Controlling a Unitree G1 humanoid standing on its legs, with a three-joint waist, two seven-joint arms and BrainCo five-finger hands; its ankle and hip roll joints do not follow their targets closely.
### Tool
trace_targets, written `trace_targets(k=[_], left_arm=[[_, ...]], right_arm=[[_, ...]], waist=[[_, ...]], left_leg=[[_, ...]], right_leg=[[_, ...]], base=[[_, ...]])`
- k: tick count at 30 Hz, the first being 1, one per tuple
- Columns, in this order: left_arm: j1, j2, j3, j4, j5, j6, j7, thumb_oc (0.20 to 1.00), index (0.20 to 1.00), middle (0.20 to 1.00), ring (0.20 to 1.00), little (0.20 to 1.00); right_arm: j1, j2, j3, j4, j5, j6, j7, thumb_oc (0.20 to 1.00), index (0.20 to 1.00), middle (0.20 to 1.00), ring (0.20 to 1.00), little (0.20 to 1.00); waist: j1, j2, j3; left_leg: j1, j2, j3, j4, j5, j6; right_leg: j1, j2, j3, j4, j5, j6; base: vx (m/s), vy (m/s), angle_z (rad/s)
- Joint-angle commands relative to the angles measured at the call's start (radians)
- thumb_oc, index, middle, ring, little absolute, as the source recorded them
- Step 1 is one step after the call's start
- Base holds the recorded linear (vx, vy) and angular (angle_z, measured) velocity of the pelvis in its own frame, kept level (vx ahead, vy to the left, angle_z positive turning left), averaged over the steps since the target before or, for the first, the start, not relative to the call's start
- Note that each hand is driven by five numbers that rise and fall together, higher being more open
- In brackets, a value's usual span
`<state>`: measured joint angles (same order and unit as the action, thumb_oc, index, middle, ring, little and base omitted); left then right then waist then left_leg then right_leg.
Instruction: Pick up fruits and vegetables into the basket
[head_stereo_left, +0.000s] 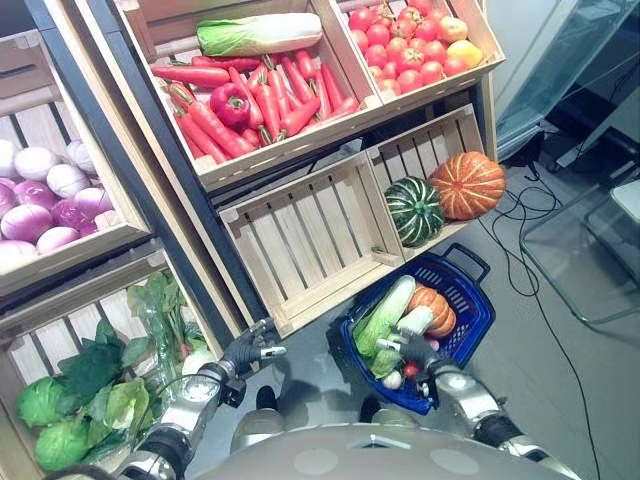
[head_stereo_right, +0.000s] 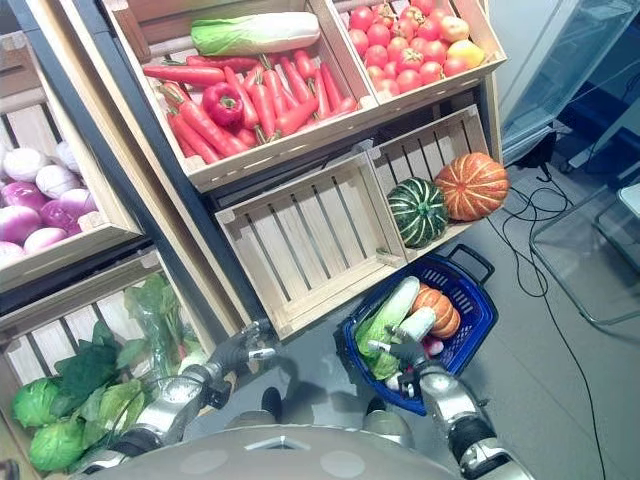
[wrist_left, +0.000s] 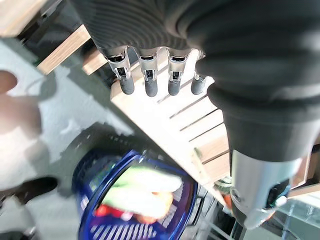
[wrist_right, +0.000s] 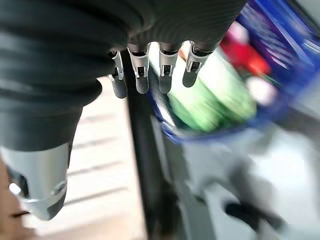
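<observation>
A blue basket (head_stereo_left: 472, 300) stands on the grey floor in front of the shelves. It holds a long green-and-white cabbage (head_stereo_left: 383, 315), a small orange pumpkin (head_stereo_left: 435, 308), a white vegetable (head_stereo_left: 416, 320) and something red (head_stereo_left: 412, 370). My right hand (head_stereo_left: 408, 350) hovers over the basket's near side. Its fingers (wrist_right: 141, 75) are relaxed and hold nothing. My left hand (head_stereo_left: 248, 350) hangs by the empty wooden crate (head_stereo_left: 310, 235), open, with nothing between fingers (wrist_left: 150, 82) and thumb. The basket (wrist_left: 90, 170) lies below it in the left wrist view.
Upper crates hold carrots (head_stereo_left: 265, 100), a red pepper (head_stereo_left: 230, 103), a napa cabbage (head_stereo_left: 258, 33) and tomatoes (head_stereo_left: 405, 45). A striped green squash (head_stereo_left: 413, 210) and an orange pumpkin (head_stereo_left: 467, 184) sit in a lower crate. Onions (head_stereo_left: 45, 200) and leafy greens (head_stereo_left: 90, 390) are at the left.
</observation>
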<state>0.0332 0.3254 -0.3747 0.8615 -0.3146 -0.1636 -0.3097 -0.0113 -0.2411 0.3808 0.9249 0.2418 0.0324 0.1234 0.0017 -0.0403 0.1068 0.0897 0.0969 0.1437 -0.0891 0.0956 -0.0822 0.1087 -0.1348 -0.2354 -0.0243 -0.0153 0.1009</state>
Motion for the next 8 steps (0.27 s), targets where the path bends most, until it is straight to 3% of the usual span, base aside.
trace_targets(k=[1,5,8], left_arm=[[-0.072,-0.050,0.032,0.099,-0.030,0.019,-0.068,1.000,1.000,1.000,1.000,1.000],[-0.086,-0.090,0.048,0.203,-0.060,0.065,-0.121,1.000,1.000,1.000,1.000,1.000],[-0.089,-0.108,0.051,0.264,-0.035,0.105,-0.144,1.000,1.000,1.000,1.000,1.000]], right_arm=[[-0.062,0.012,0.020,0.088,-0.035,0.039,0.041,1.000,1.000,1.000,1.000,1.000],[-0.060,0.044,-0.030,0.216,0.049,0.090,0.096,1.000,1.000,1.000,1.000,1.000],[-0.062,0.048,-0.062,0.258,0.067,0.090,0.117,1.000,1.000,1.000,1.000,1.000]], waist=[[0.022,0.004,0.023],[0.017,0.015,0.008],[0.008,0.022,-0.002]], left_leg=[[0.029,-0.032,0.047,0.034,-0.121,0.031],[0.039,-0.041,0.052,0.042,-0.132,0.043],[0.051,-0.048,0.058,0.046,-0.142,0.051]], right_leg=[[-0.019,-0.049,-0.020,0.003,0.059,0.057],[-0.010,-0.049,-0.019,0.012,0.046,0.049],[0.001,-0.045,-0.019,0.013,0.038,0.044]], base=[[-0.01,0.069,-0.03],[0.02,0.072,-0.02],[0.05,0.050,-0.01]])
